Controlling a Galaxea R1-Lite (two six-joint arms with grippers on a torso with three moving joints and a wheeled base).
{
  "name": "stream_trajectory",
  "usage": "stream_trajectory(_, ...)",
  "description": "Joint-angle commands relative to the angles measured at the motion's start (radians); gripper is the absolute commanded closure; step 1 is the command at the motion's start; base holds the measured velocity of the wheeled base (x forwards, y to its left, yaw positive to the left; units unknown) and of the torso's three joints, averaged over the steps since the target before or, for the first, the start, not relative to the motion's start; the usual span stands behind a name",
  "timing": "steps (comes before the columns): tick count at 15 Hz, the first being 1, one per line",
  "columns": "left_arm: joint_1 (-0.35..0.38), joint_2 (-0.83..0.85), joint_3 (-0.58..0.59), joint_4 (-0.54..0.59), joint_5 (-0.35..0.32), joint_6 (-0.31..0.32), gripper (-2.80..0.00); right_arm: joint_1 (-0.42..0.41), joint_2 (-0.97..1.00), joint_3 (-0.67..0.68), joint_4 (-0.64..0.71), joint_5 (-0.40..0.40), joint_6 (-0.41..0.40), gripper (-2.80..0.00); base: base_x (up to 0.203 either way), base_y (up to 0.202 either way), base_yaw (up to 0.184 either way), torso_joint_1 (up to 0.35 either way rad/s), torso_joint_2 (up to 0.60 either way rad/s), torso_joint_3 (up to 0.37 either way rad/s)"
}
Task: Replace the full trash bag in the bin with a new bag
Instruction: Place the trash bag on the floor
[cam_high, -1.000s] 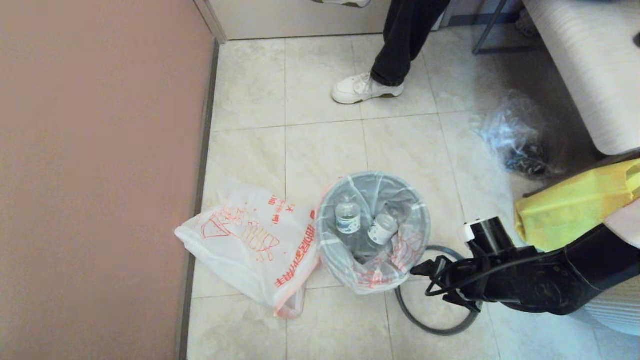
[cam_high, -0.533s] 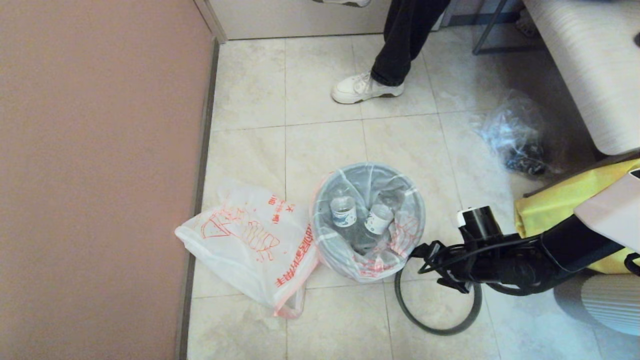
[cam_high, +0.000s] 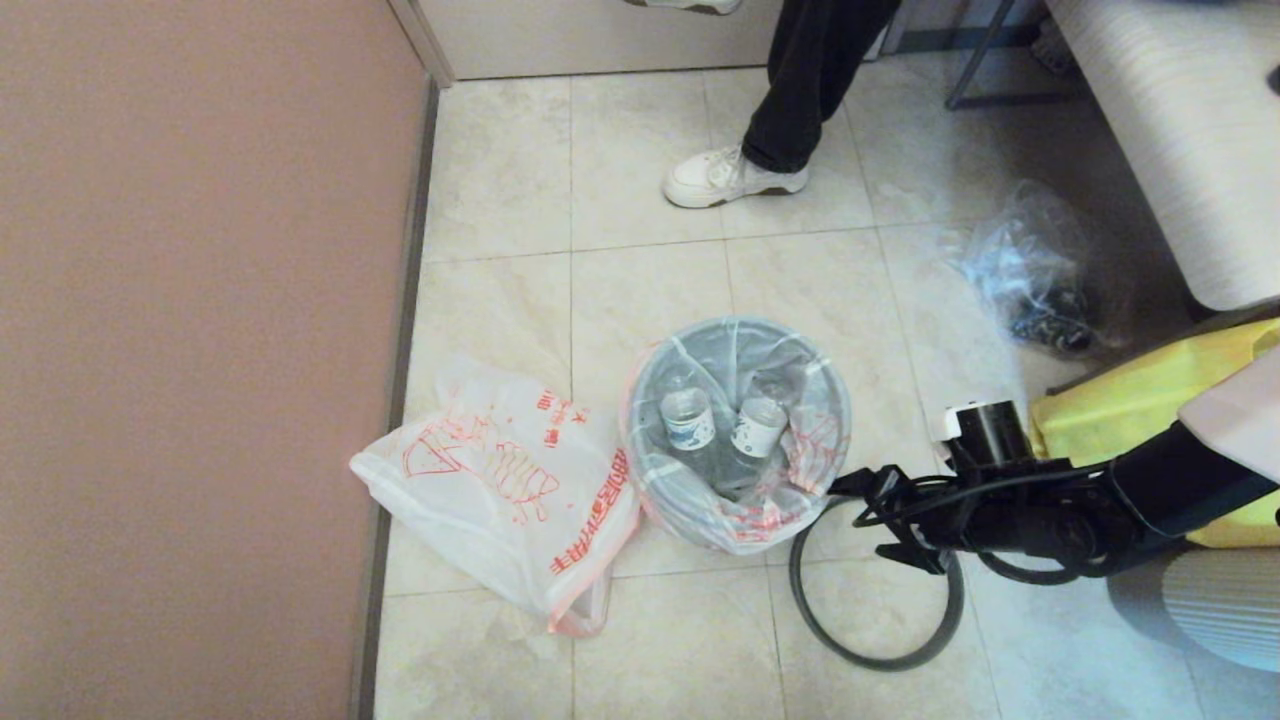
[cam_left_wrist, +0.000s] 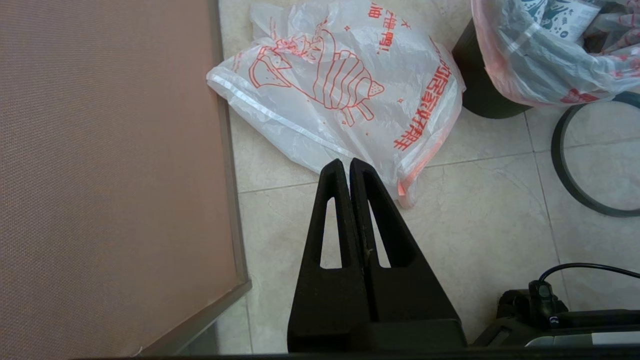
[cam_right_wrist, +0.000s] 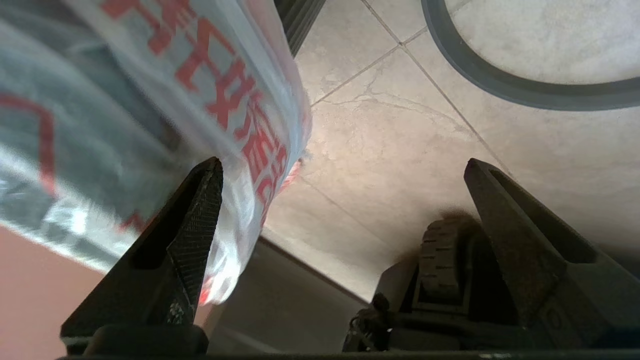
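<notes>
The dark grey bin (cam_high: 655, 480) stands on the floor tiles, lined by the full trash bag (cam_high: 790, 460), with two white-labelled bottles (cam_high: 688, 420) inside. Its dark grey ring (cam_high: 860, 660) lies on the floor to the right. The new bag (cam_high: 500, 480) lies flat left of the bin. My right gripper (cam_high: 860, 518) is open at the bin's right side; in the right wrist view the full trash bag (cam_right_wrist: 225, 100) hangs just inside one finger (cam_right_wrist: 200, 210). My left gripper (cam_left_wrist: 346, 164) is shut and empty, hovering near the new bag (cam_left_wrist: 340, 90).
A pink wall (cam_high: 200, 350) runs along the left. A person's white shoe (cam_high: 730, 175) stands beyond the bin. A clear plastic bag (cam_high: 1030, 265), a yellow fabric bag (cam_high: 1140, 410) and a pale table (cam_high: 1180, 120) are at the right.
The bin with its bag has shifted a little away from me. My right gripper has moved alongside it, then drawn slightly to the right.
</notes>
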Motion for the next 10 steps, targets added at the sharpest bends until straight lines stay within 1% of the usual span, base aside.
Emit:
stream_trajectory(1, 0.0, 0.001, 0.0, 0.001, 0.0, 0.001, 0.0, -0.02, -0.019, 0.015, -0.019, 0.013, 0.007, -2.8, 0.0, 0.0, 0.0, 0.0, 0.0, 0.0)
stream_trajectory(4, 0.0, 0.001, 0.0, 0.001, 0.0, 0.001, 0.0, -0.052, -0.006, 0.044, -0.088, 0.036, 0.008, -2.8, 0.0, 0.0, 0.0, 0.0, 0.0, 0.0)
stream_trajectory(6, 0.0, 0.001, 0.0, 0.001, 0.0, 0.001, 0.0, -0.073, -0.002, 0.054, -0.104, 0.073, 0.01, -2.8, 0.0, 0.0, 0.0, 0.0, 0.0, 0.0)
stream_trajectory(10, 0.0, 0.001, 0.0, 0.001, 0.0, 0.001, 0.0, -0.075, -0.007, 0.07, -0.112, 0.106, 0.01, -2.8, 0.0, 0.0, 0.0, 0.0, 0.0, 0.0)
